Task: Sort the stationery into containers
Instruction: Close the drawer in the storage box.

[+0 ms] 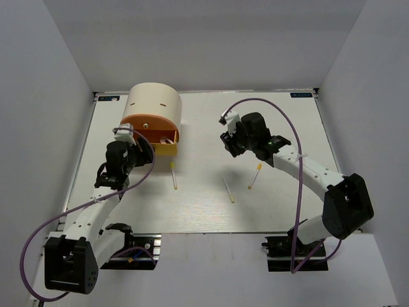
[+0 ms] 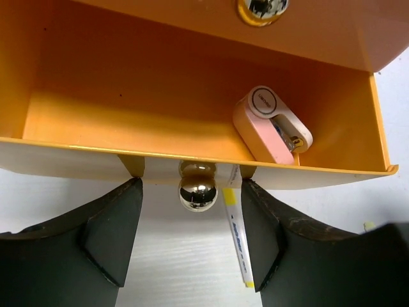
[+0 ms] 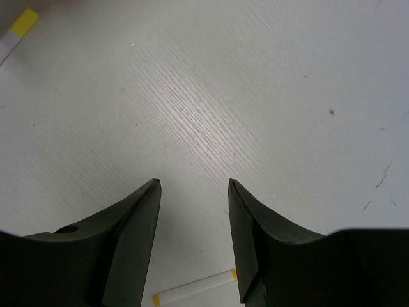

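Fingers point(image 2: 112, 236) of left gripper point(image 2: 192, 185) spread, empty, straddling shiny round knob point(image 2: 197, 195) of open yellow plastic drawer point(image 2: 128, 89). Inside, at right end: pink-and-white eraser block point(image 2: 271, 125). Just near of drawer front, on white table point(image 1: 287, 128): thin pale stick with yellow ends point(image 2: 238, 236). Right gripper point(image 3: 195, 185) parted, empty, above table; another pale stick point(image 3: 195, 289) near its tips. Likely best: set jaws across stick, pinch mid-length, tips down to tabletop.

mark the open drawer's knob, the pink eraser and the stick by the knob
knob point(image 2: 198, 193): left wrist view, shiny ball
pink eraser point(image 2: 261, 135): left wrist view, pink body
stick point(image 2: 238, 240): left wrist view, mid shaft
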Controlling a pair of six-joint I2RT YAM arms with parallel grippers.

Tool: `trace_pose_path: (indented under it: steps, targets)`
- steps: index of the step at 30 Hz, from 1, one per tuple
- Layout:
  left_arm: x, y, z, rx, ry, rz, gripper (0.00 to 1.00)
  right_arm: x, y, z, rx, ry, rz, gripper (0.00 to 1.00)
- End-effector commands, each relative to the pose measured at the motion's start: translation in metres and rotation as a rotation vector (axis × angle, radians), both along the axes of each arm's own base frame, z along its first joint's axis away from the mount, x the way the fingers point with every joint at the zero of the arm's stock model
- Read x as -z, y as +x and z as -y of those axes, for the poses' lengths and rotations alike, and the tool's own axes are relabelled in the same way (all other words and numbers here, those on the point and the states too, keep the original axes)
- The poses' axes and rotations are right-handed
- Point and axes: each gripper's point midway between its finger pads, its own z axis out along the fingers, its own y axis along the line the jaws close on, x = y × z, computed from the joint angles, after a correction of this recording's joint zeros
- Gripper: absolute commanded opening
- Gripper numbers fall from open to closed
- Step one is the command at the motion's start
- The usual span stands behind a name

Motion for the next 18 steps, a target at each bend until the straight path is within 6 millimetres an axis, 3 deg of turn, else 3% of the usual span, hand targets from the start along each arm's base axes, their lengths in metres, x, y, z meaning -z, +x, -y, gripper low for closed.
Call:
trace_pose_path:
  steps: [1, 18]
  targets:
    - [-0.022, 0.014, -0.001, -0.009, 0.006, 0.099, 0.73, -0.010, 0.000, 0.003, 0.008, 0.040, 0.014, 0.53]
    - [0.000, 0.040, -0.001, -0.054, -0.031, 0.086, 0.73, 0.000, 0.003, 0.024, 0.057, 0.027, -0.008, 0.54]
